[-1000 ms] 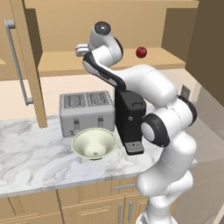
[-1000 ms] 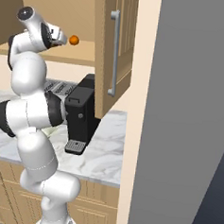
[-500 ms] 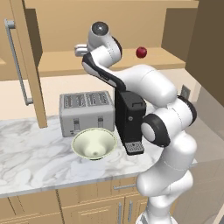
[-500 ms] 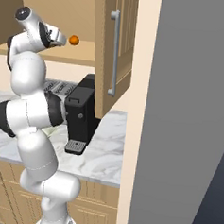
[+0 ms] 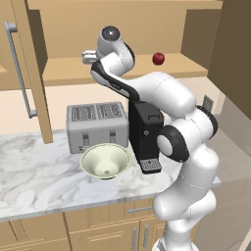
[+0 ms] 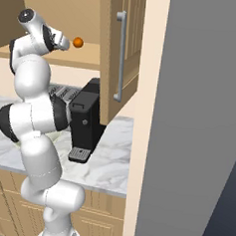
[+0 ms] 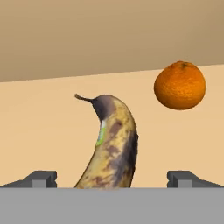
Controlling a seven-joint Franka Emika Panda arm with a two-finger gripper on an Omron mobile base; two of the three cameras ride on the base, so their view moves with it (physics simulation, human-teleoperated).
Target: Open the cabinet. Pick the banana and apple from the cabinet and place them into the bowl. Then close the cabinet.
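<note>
I'm seeing the banana [image 7: 110,144] dead ahead at twelve o'clock, running lengthwise away between my fingertips. The gripper [image 7: 113,178] is gaping fully, holding nothing.

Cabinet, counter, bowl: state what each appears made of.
Cabinet: light wood, seemingly matte, with a silvery, probably metal bar handle. Counter: white stone with grey veining, likely polished marble. Bowl: smooth pale cream-green, probably glazed ceramic, possibly plastic.
</note>
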